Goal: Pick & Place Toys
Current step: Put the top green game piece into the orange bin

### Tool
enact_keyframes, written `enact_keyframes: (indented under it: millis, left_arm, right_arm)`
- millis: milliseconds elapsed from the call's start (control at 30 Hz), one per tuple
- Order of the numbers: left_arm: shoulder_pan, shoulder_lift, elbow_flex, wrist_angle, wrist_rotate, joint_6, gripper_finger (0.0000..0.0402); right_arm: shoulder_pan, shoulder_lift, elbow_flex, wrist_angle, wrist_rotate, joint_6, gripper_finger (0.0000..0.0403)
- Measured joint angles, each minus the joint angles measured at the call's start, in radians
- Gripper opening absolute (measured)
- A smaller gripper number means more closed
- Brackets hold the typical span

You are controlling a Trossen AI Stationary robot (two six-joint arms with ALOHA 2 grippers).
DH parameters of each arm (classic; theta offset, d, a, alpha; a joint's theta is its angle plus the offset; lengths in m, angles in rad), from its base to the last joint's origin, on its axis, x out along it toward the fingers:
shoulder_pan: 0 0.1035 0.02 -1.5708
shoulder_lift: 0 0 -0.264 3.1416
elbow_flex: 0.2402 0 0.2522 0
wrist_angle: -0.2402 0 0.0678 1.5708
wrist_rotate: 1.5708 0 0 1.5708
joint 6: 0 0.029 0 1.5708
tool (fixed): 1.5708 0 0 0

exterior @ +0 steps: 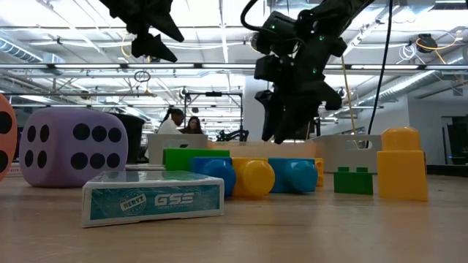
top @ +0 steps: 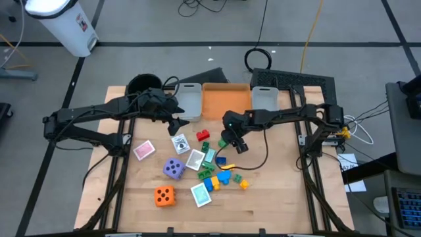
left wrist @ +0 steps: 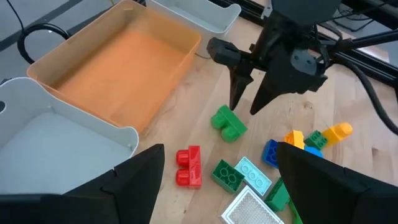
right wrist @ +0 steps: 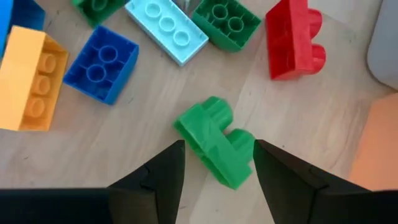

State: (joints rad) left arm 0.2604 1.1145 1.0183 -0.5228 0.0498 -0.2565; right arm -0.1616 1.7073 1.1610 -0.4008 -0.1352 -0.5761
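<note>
Hovering over the middle of the tabletop [top: 263, 210], the right gripper [right wrist: 214, 165] points down at a green brick [right wrist: 214, 140] lying on its side; its fingers stand partly open on either side of the brick, which rests on the wood, not lifted. A red brick [right wrist: 292, 37] lies nearby, towards the orange bin [top: 225, 100] at the far edge. The left gripper [top: 176, 122] waits, fingers wide apart and empty, above the table just in front of the grey bin [top: 188, 100]. The purple die [top: 173, 168] and orange die [top: 164, 195] sit nearer the front edge.
</note>
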Motion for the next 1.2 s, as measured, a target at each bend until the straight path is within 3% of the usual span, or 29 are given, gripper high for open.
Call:
enact_keyframes:
  millis: [367,1200]
  left_arm:
    - [0.0,0.0,0.0,0.0,0.001,-0.006,0.031]
    - [0.001,0.0,0.0,0.001,0.001,-0.015,0.031]
  right_arm:
    - [-0.021,0.041,0.004,0.035,-0.051,-0.099,0.018]
    - [-0.042,0.113,0.0,0.042,-0.049,-0.087,0.018]
